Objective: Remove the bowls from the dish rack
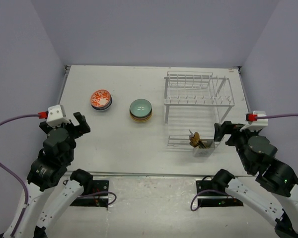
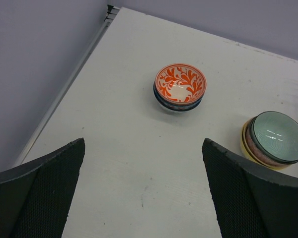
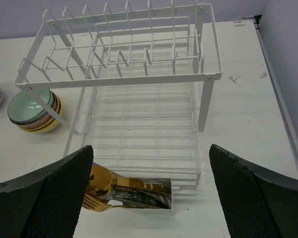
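Note:
The white wire dish rack (image 1: 198, 96) stands at the right of the table; both tiers hold no bowls, as the right wrist view (image 3: 139, 74) shows. A stack of bowls topped by a red-orange patterned one (image 1: 101, 99) (image 2: 180, 87) sits left of centre. A second stack topped by a pale teal bowl (image 1: 140, 110) (image 2: 275, 139) (image 3: 35, 110) sits between it and the rack. My left gripper (image 1: 79, 124) (image 2: 144, 198) is open and empty, near the table's left front. My right gripper (image 1: 223, 131) (image 3: 151, 198) is open and empty, just right of the rack's front.
A small caddy (image 1: 202, 147) (image 3: 144, 193) with gold cutlery (image 3: 102, 191) hangs at the rack's front right corner, close under my right gripper. Purple walls close in the table on three sides.

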